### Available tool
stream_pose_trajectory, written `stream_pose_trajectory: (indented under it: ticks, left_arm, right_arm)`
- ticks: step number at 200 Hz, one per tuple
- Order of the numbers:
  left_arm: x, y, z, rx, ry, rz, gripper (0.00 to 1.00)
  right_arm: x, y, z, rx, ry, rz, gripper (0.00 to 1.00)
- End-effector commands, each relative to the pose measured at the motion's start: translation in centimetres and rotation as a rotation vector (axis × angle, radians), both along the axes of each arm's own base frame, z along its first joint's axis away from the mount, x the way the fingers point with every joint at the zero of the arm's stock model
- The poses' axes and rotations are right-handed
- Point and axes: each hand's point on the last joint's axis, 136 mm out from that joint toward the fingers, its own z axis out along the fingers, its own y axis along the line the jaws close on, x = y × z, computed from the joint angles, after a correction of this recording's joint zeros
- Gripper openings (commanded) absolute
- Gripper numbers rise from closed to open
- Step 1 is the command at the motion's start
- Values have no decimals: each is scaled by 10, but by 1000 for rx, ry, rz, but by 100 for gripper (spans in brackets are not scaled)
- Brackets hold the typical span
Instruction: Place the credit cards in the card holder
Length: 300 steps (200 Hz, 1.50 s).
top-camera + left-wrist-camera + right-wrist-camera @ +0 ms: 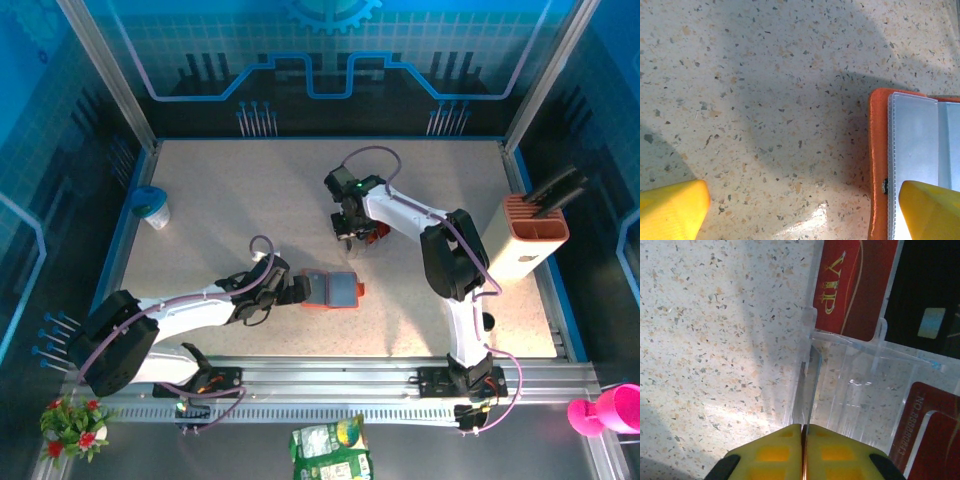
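Right hand (804,432) pinched closed, credit cards (850,285) cropped, card holder (879,150) half-hidden

Even overhead light falls bright on the speckled table (250,200), while the blue walls (60,150) around it are dim. In both wrist views broad soft shadows cross the tabletop, with a pale glare patch low down. The yellow fingers (670,212) are blurred, and reflections streak the clear plastic stand (855,385).
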Motion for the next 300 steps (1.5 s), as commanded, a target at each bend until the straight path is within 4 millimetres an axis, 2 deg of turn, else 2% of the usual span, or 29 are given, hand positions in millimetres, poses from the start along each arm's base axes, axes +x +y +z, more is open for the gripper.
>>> stream_pose_trajectory:
  ticks: [1, 17, 54, 92, 138, 160, 183, 213, 217, 263, 300]
  left_arm:
    - [-9, -4, -10, -29, 41, -25, 99]
    - [-9, -4, -9, -32, 39, -24, 99]
    - [-8, -5, -4, -42, 27, -24, 99]
    - [-7, -2, 7, -42, 1, -20, 99]
    - [-4, 2, 28, -39, -47, -21, 99]
    - [-2, 0, 38, -29, -60, -39, 99]
    - [1, -3, 42, 0, -55, -72, 99]
    - [3, -8, 37, 59, -21, -124, 99]
    - [3, -9, 36, 66, -13, -130, 99]
    - [5, -16, 24, 123, 6, -160, 99]
    - [1, -17, 15, 167, 6, -160, 99]
  right_arm:
    - [3, -3, 16, 36, -18, -10, 5]
    - [2, -4, 23, 47, -26, -10, 0]
    - [-4, -5, 37, 75, -40, -5, 0]
    - [-16, -5, 60, 140, -72, -2, 0]
    - [-36, 3, 95, 302, -144, -1, 0]
    - [-49, 13, 101, 424, -171, 0, 0]
    - [-62, 19, 99, 551, -204, -25, 0]
    - [-78, 22, 95, 704, -258, -70, 0]
    - [-83, 21, 87, 707, -250, -79, 0]
    - [-108, 12, 64, 830, -290, -157, 0]
    - [-118, 12, 55, 955, -337, -194, 0]
